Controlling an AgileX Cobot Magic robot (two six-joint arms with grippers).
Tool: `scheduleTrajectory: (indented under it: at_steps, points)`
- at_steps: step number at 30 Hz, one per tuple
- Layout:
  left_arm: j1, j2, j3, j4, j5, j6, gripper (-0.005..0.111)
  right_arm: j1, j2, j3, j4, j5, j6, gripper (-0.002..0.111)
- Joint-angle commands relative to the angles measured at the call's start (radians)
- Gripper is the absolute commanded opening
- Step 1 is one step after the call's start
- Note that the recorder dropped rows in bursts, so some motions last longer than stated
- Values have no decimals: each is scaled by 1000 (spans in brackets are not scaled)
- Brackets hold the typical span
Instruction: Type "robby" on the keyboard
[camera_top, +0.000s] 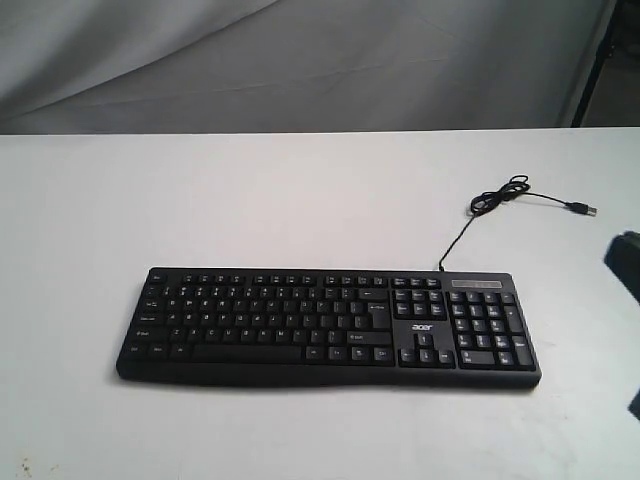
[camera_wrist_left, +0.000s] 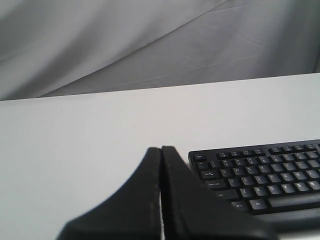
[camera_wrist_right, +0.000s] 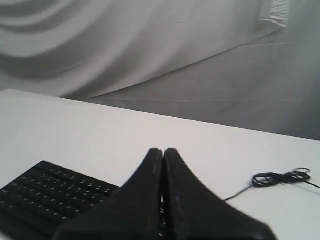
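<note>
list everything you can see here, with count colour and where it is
keyboard: one, black with white legends and a white acer logo, flat on the table in the middle of the exterior view
cable: one, thin and black, runs from the keyboard's back edge to a loose coil behind its number-pad end
USB plug: one, dark, lying unplugged on the table at the cable's end
table: one, white, under everything
cloth: one, grey, creased, hanging behind the table
dark shape: one, black, cut off at the exterior view's right edge; cannot tell what it is
left gripper: one, black, fingertips together
right gripper: one, black, fingertips together
</note>
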Motion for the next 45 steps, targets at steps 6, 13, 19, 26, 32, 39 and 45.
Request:
scheduleTrajectory:
  at_steps: [6, 13, 19, 26, 32, 39, 45]
  points:
    - [-6, -3, 4, 5, -7, -3, 0, -325, -270, 41, 9, 303, 6, 0]
    - [-6, -3, 4, 5, -7, -3, 0, -328, -313, 167, 2, 233, 11, 0]
    - [-6, -3, 4, 5, -7, -3, 0, -328, -405, 167, -87, 237, 14, 0]
    - [-6, -3, 4, 5, -7, -3, 0, -328, -448, 167, -179, 290, 29, 0]
    - [-6, -3, 4, 5, -7, -3, 0, -333, -448, 167, -408, 373, 274, 0]
    - [-6, -3, 4, 5, -7, -3, 0, -398, -448, 167, -445, 478, 349, 0]
    - [-6, -3, 4, 5, -7, -3, 0, -396, -448, 167, -431, 474, 349, 0]
